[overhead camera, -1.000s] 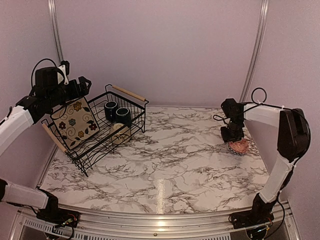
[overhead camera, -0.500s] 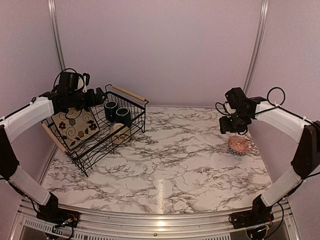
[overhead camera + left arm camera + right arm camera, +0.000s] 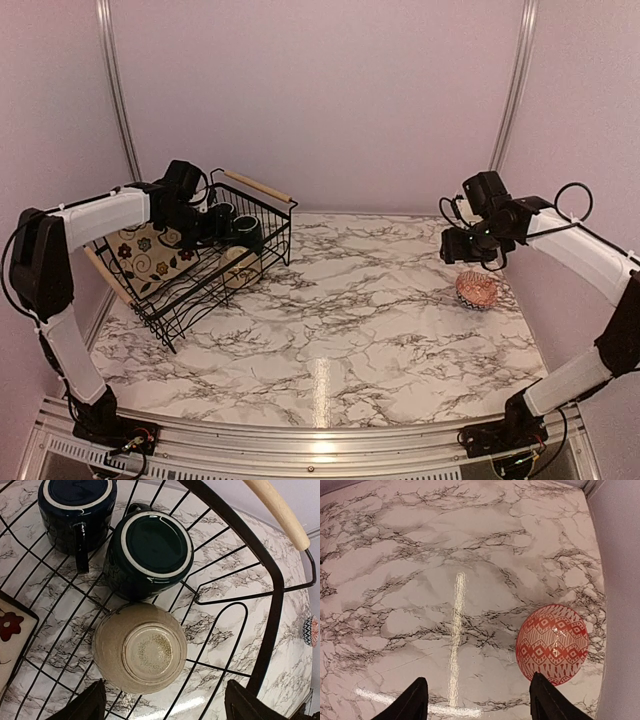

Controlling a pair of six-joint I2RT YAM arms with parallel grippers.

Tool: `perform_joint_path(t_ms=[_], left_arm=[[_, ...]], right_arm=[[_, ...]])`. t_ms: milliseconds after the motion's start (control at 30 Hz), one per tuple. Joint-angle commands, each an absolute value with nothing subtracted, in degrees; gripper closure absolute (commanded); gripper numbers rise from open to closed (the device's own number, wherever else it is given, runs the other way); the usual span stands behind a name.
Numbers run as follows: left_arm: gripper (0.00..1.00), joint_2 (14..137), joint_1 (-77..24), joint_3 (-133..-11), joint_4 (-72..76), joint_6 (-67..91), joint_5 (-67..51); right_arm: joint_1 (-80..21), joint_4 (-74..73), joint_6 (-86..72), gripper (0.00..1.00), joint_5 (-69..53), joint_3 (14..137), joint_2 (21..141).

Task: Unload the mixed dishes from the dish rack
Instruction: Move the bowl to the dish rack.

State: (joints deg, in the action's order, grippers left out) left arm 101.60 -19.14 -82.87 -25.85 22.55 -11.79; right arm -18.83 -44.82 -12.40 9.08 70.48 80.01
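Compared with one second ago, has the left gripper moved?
Yes. The left gripper moved rightward along the dish rack, from above the square plate to above the mugs.

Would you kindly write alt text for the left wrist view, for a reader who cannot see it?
A beige bowl lies in the black wire dish rack, ahead of the open left end effector. Behind it stand a near mug and a far mug, both dark blue-green; the corner of a floral plate shows at the left edge.
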Motion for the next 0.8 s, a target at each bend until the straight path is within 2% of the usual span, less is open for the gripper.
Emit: perform_joint_path(t_ms=[0,133,600,767], left_arm=[[0.16,103.3,-19.0,-83.5,-31.2,23.7,-13.5],[0.17,105.1,-19.1,-84.2,-31.6,24.1,-13.9],[0.35,110.7,-18.9,-86.2,-33.9,20.6,-4.5],[0.39,110.9,-17.8,-84.3,-33.0,20.2,-3.1]], right_arm=[[-19.4,-42.6,-12.7,0.33,7.2,69.2,79.2],[-19.4,-42.6,-12.8,0.34,6.7,68.9,79.4],[-19.5,-41.6,-13.5,0.35,5.3,66.5,77.3],[-19.5,-41.6,-13.8,0.35,5.3,66.3,77.2]])
